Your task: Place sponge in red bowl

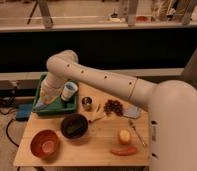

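A small light-blue sponge (40, 106) shows at the left front corner of the green tray (57, 106), right under the tip of my arm. My gripper (43, 102) is at that spot; I cannot tell whether it is touching or holding the sponge, or how high it is. The red bowl (44, 144) with a pinkish inside stands on the table's front left corner, below the tray and apart from the gripper. My white arm arches from the lower right over the table to the tray.
A white-and-blue cup (69, 91) stands in the tray. A dark bowl (74, 125) is right of the red bowl. A metal cup (87, 103), grapes (113, 106), a grey-blue flat thing (132, 112), a yellow fruit (124, 136) and a carrot (124, 150) lie on the wooden table (92, 152).
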Robot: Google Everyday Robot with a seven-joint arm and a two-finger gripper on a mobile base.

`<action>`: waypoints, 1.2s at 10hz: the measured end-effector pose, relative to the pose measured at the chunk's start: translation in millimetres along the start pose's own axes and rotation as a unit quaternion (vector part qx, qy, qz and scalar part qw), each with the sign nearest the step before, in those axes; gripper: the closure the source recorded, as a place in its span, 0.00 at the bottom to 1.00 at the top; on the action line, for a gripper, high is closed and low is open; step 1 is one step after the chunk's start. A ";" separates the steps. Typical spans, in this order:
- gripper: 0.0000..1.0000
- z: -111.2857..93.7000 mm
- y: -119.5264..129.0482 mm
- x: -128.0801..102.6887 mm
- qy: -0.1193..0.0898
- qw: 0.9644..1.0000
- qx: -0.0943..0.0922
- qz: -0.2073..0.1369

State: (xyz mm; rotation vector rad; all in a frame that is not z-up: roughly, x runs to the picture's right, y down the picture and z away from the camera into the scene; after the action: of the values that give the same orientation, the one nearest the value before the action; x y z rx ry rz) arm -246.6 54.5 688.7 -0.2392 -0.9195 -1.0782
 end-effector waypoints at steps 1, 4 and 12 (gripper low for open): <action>1.00 -3.5 9.9 -4.0 -0.010 1.000 0.003 -0.001; 1.00 -12.3 38.1 -16.9 -0.061 0.997 0.001 -0.037; 1.00 11.8 59.8 -100.6 -0.159 0.953 -0.018 -0.259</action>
State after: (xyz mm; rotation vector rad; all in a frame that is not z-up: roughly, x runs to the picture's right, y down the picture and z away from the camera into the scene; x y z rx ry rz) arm -218.6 156.0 636.3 -0.2110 -1.2958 -1.5713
